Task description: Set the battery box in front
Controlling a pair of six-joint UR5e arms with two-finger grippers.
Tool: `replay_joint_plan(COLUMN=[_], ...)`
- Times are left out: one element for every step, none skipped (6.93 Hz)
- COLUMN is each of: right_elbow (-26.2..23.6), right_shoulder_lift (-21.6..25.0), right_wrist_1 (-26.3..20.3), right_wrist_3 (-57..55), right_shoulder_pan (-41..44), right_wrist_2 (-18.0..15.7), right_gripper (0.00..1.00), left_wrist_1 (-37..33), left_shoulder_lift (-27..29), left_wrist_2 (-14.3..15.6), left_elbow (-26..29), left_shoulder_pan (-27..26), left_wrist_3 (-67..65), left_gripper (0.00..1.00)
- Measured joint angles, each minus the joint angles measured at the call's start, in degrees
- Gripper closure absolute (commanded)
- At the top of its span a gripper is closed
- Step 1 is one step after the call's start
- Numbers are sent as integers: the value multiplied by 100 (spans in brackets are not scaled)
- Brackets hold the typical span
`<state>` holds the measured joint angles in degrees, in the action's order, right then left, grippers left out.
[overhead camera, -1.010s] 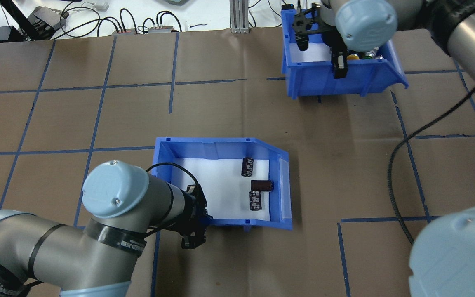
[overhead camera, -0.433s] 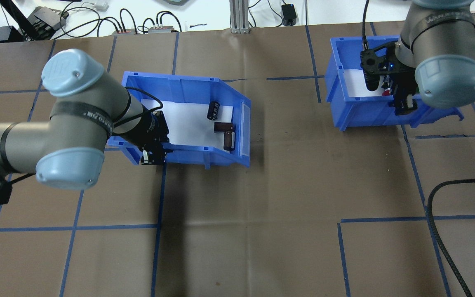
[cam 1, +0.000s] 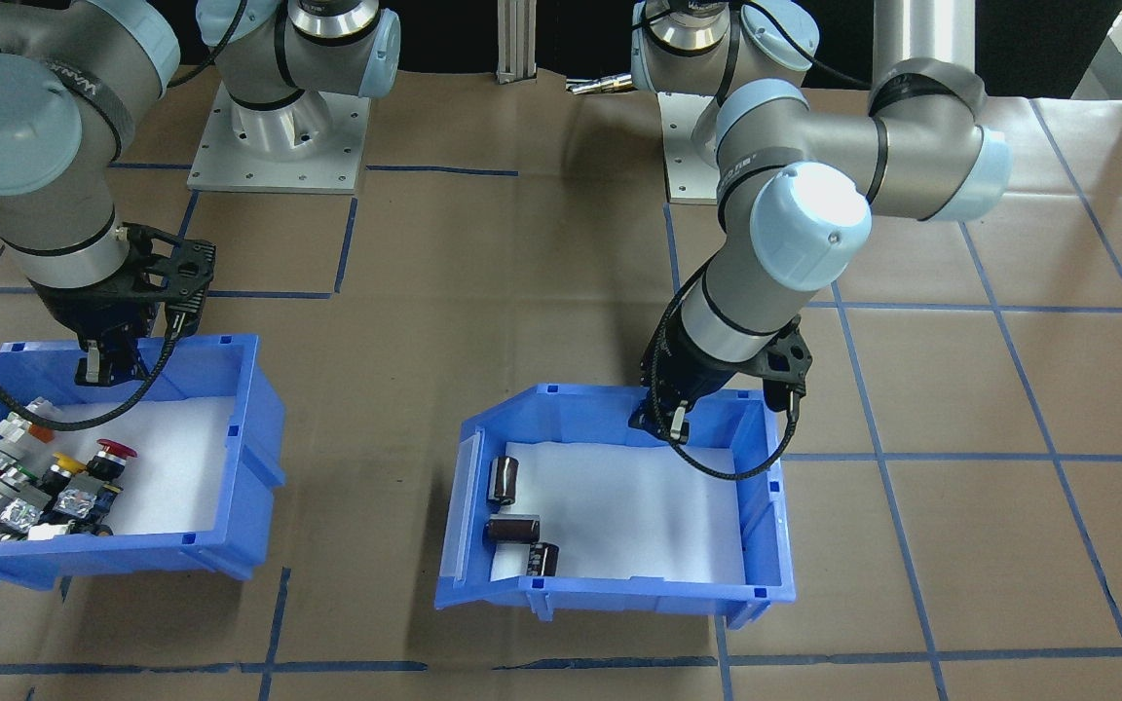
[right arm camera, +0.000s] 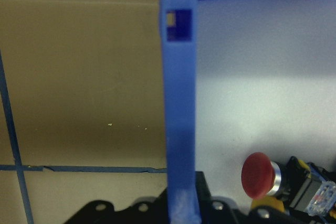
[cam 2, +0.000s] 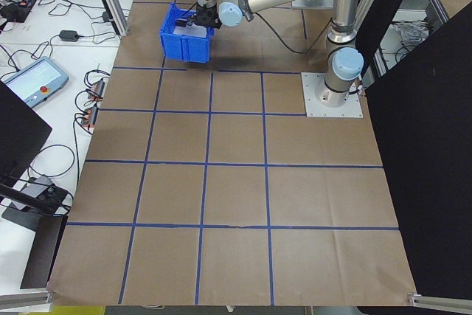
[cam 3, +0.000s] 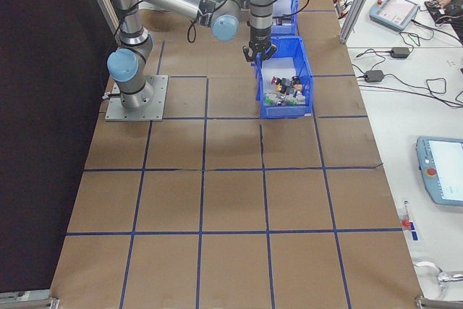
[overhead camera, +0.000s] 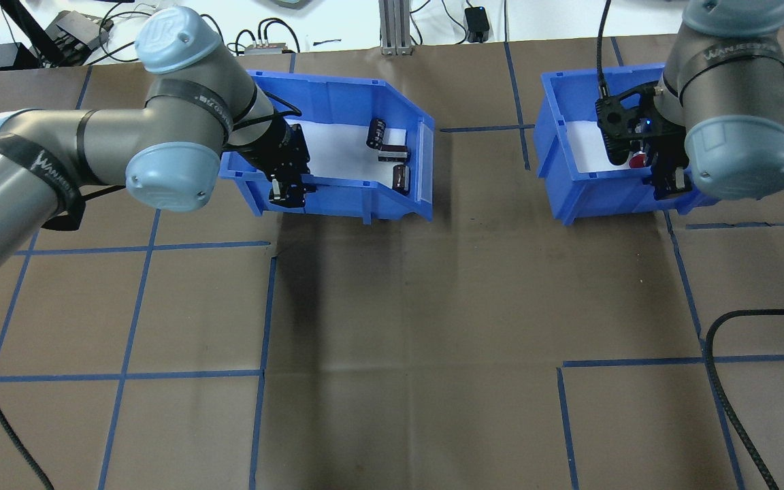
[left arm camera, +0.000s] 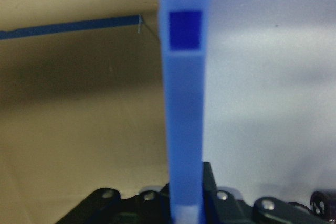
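The battery box (overhead camera: 337,194) is held just above the brown worktop (overhead camera: 392,327) toward its far edge in the overhead view, three dark cylinders (overhead camera: 392,153) at its sloped end. The left hand (overhead camera: 285,185) is clamped on the box's near wall. Well apart to the side, the right hand (overhead camera: 666,178) grips the near wall of the switch bin (overhead camera: 589,197), which holds coloured push-buttons (cam 1: 45,482).

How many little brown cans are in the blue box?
3, all at the sloped end of the box: one can nearest the robot, one lying crosswise in the middle, one by the far wall. None seem hidden.
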<state>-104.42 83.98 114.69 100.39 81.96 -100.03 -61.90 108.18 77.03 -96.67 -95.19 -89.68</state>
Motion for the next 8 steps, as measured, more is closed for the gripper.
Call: replay_joint_plan(right_elbow=[-11,-14,-17,-17,-17,-17,-20,-78], right_shoulder_lift=[2,7,10,10,7,6,7,37], right_wrist_1=[8,12,11,10,9,9,5,0], right_wrist_3=[62,139,194,243,273,288,291,288], right_shoulder_pan=[-6,-28,-72,-110,-127,-133,-135,-136], right_wrist_2=[-4,-6,-5,-1,-1,-5,-6,-7], right_gripper=[100,100,100,100,100,100,100,100], left_wrist_1=[66,94,122,170,205,219,229,237], left_shoulder_lift=[353,664,904,1080,1164,1187,1197,1186], left_wrist_2=[-66,-133,-167,-184,-258,-363,-407,-420], left_elbow=[366,722,955,1088,1135,1136,1146,1162], left_shoulder_pan=[-167,-354,-539,-691,-771,-807,-815,-812], left_wrist_3=[-232,-491,-757,-946,-1042,-1083,-1087,-1080], left_gripper=[91,85,84,82,74,25,6,6])
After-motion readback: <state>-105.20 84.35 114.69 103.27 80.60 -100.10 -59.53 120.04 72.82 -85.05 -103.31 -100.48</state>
